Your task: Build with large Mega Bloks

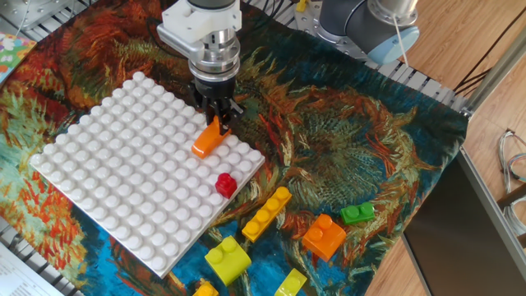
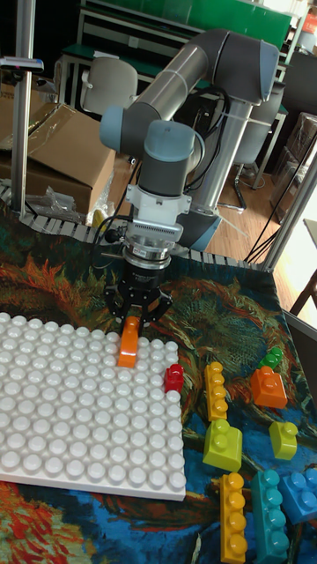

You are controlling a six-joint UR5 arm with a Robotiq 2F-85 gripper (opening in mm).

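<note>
I see the gripper (image 1: 217,122) closed on the upper end of an orange bar (image 1: 207,139), which sits tilted with its lower end on the white baseplate (image 1: 107,173) near the plate's right corner. A red cube (image 1: 225,185) stands on the baseplate edge. Yellow bar (image 1: 266,214), orange brick (image 1: 324,235) and green brick (image 1: 357,213) lie right of the baseplate.

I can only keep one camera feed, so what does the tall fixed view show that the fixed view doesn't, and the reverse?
Only the tall fixed view shows the teal bricks, the cardboard box and the whole arm. Only the fixed view shows the whole baseplate. Both show the gripper shut on the orange bar, the white baseplate and the red brick.
</note>
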